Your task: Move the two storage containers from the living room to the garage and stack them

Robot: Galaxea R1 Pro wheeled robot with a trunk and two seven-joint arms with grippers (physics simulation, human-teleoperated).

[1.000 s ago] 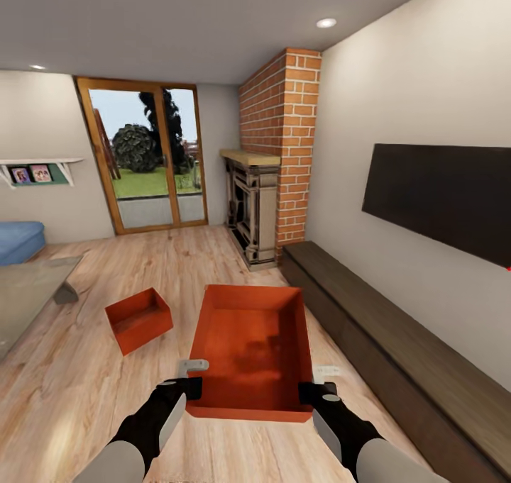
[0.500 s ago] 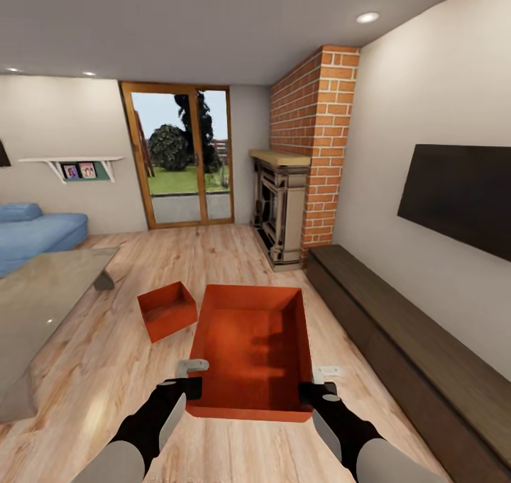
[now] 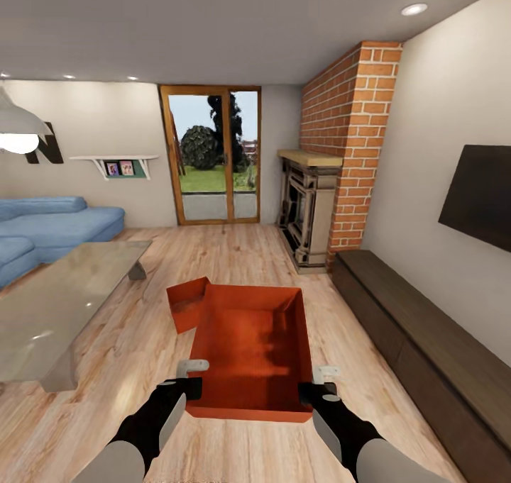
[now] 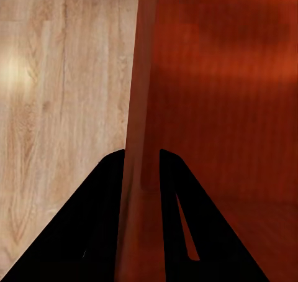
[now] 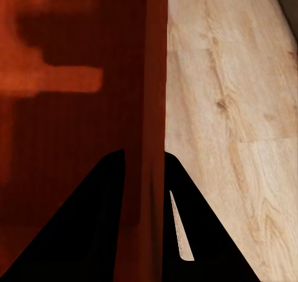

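While the bin (image 3: 250, 355) hung over the living room floor (image 3: 234, 256), long axis pointing away, the left gripper (image 3: 190, 376) and right gripper (image 3: 317, 382) each pinched a side wall, the second bin (image 3: 186, 304) sitting just far-left.

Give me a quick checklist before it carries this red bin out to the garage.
1. Left gripper clamped on the held bin's wall: ok.
2. Right gripper clamped on the opposite wall: ok.
3. Bin held level: ok.
4. Second bin on the wood floor, partly hidden behind the held one: ok.
5. Clearance from the glass table: ok.
6. Route to the garage: cannot tell.
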